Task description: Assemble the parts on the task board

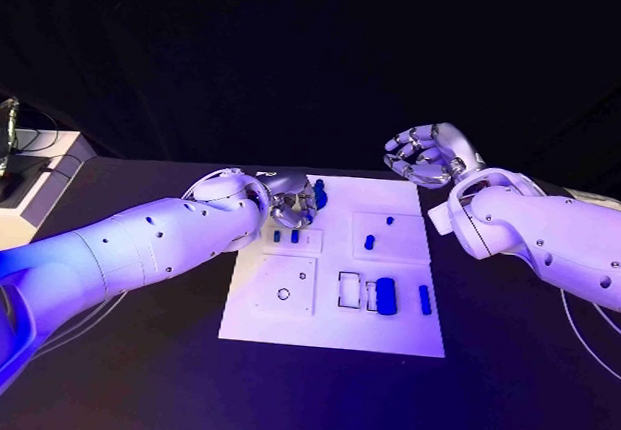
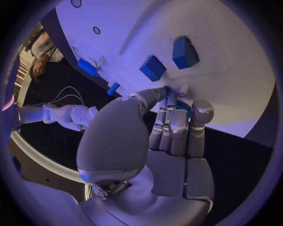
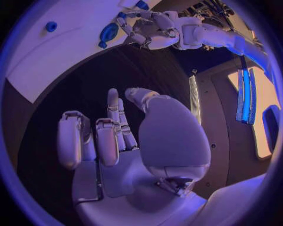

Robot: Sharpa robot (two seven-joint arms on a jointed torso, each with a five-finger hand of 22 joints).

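Where the left hand (image 1: 292, 200) rests over the far left corner of the task board (image 1: 334, 327), its fingers (image 2: 171, 127) curl together round a blue part (image 1: 319, 190); whether the part is lifted or seated cannot be told. Right hand (image 1: 427, 154): raised off the board's far right corner, fingers curled in, holding nothing. Board, white, mid-table: two small blue parts (image 1: 286, 236) just beside the left hand, two (image 1: 369, 243) in the far right panel, a large rounded part (image 1: 385, 295) and a slim one (image 1: 425, 299) nearer the robot. Black table (image 1: 528, 393) beneath.

blue part (image 1: 319, 190) half hidden behind left hand (image 1: 292, 200) (perhaps pinched)
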